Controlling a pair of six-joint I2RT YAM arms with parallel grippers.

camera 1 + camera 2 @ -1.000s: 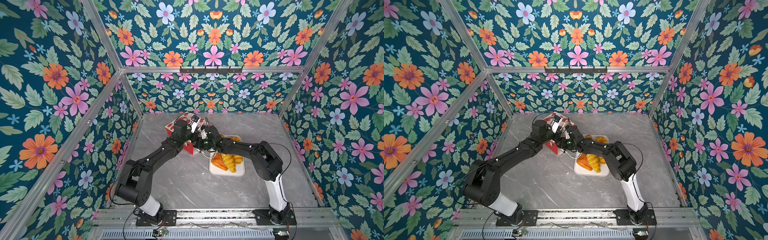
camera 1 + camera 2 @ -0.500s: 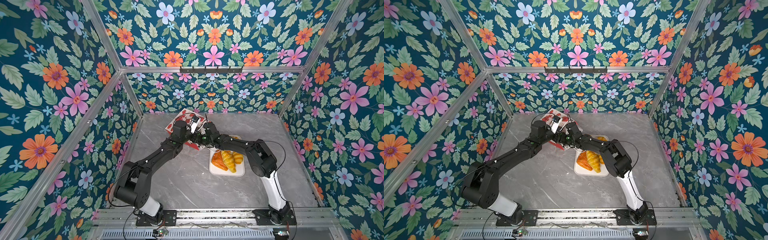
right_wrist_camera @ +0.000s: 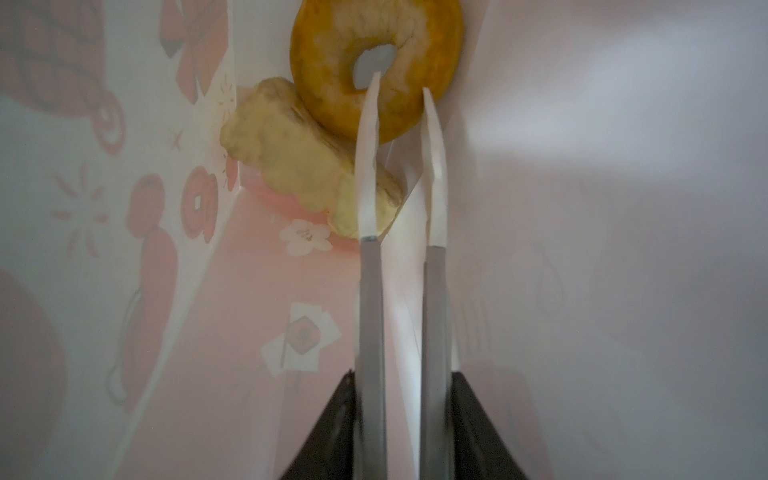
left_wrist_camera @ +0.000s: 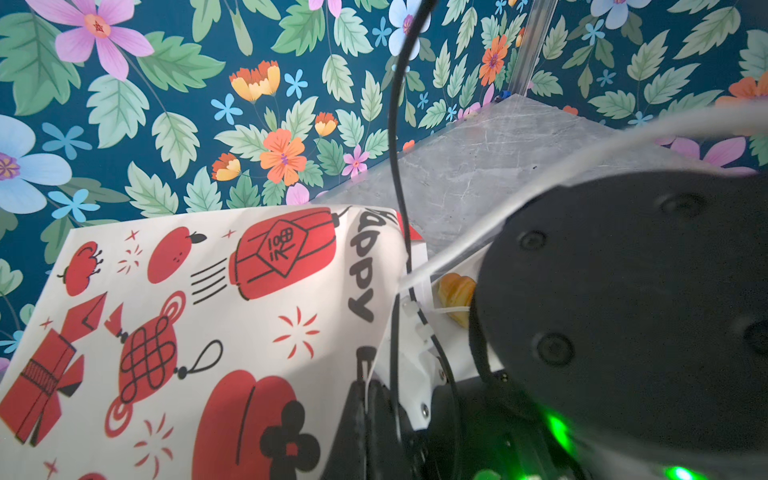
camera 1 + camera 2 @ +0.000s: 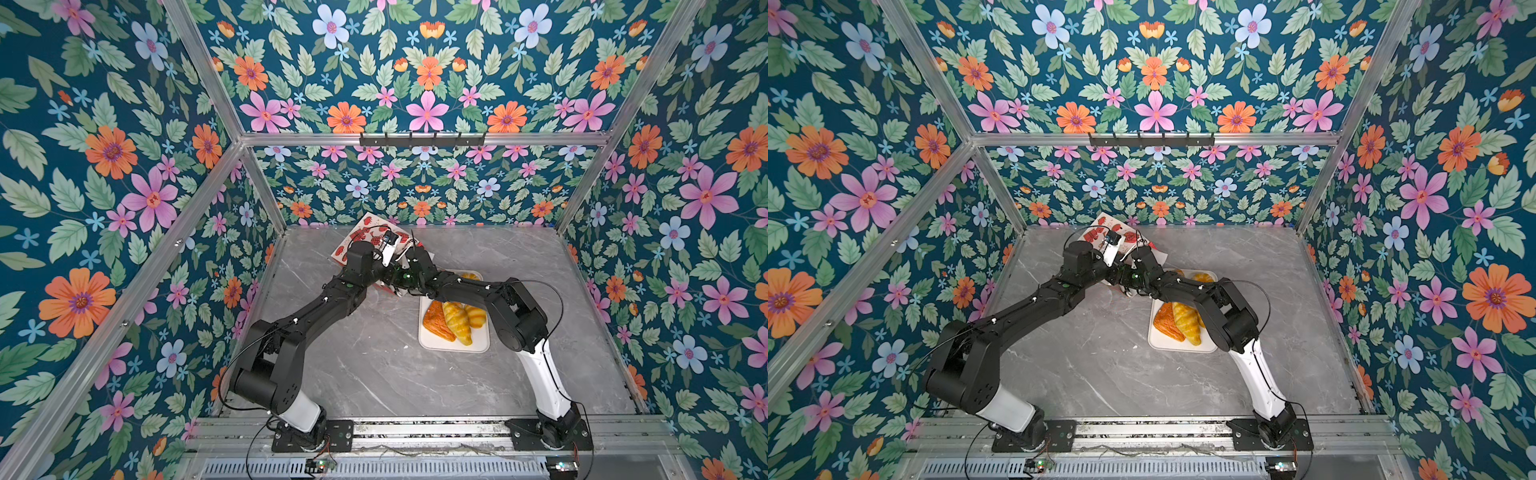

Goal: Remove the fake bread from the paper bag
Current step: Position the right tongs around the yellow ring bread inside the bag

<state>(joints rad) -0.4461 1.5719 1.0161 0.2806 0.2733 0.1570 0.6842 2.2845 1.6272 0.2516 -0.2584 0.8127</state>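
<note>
Inside the paper bag [image 3: 623,208], the ring [image 3: 324,62] is lying dead ahead of your right gripper [image 3: 400,82]; near-closed jaws are straddling its band, grip not discernible.

Arms reaching forward, left hand [image 4: 368,395] closed, right hand [image 3: 399,124] slightly parted

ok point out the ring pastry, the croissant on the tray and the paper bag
ring pastry [image 3: 324,83]: right wrist view, on its glazed band, clear of the hole
croissant [image 5: 456,323]: in a top view, on its ridged middle
paper bag [image 4: 232,324]: left wrist view, on its printed side panel
</note>
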